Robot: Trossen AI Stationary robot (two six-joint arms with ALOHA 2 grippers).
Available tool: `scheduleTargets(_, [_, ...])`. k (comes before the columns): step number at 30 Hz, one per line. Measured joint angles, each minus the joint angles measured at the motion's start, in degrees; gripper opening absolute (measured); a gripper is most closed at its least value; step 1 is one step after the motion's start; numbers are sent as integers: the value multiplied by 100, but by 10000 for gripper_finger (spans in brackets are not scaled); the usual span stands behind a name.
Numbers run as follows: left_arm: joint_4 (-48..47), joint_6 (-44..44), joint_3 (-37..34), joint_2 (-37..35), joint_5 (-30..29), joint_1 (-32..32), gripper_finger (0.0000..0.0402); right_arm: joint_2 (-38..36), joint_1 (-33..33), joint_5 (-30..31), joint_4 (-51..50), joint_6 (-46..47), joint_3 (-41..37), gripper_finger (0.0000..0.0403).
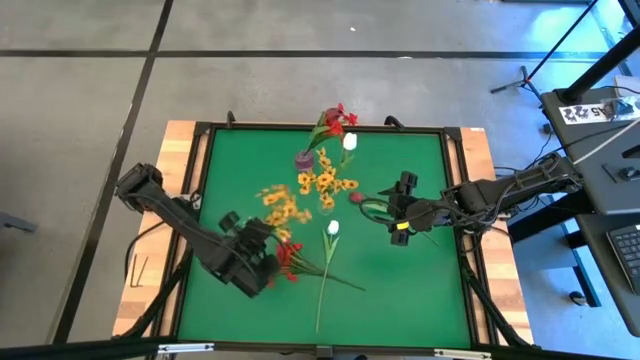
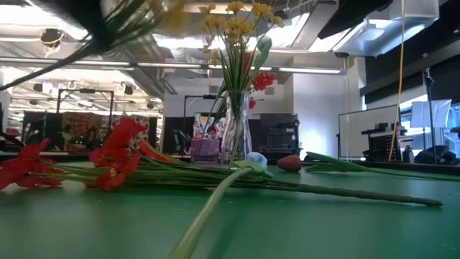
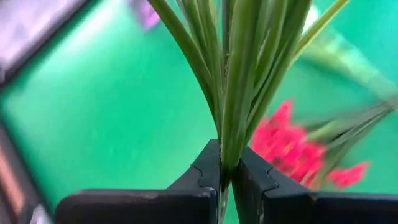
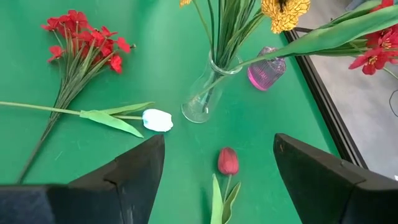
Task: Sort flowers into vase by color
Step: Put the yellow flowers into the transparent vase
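While red spray (image 1: 286,260) lies below, left gripper (image 1: 262,243) pinching yellow spray (image 1: 283,206)

We see the green table (image 1: 420,290) with a wooden edge, standing on a grey floor (image 1: 80,100). A keyboard (image 1: 628,245) sits on a desk at the right, near a tripod (image 1: 520,78).

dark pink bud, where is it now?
In the high view the dark pink bud lies on the green mat, right of centre, between the clear vase and the open right hand.
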Motion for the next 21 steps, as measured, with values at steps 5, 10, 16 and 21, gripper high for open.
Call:
scheduleTargets(5, [68,783,751,-7,-600,-1,15,0,0,-9,292,-90,0,301])
scheduleTargets(10, [90,1496,1586,-7,-1086,-114,15,0,0,-409,837,-407,0,301])
scheduleTargets(16, [539,2600,2358,-17,-2247,-331,15,0,0,-1083,1869,-921,0,301])
scheduleTargets(21, [1977,4690,2611,-17,-2256,-233,15,0,0,-1507,3165,-1397,0,301])
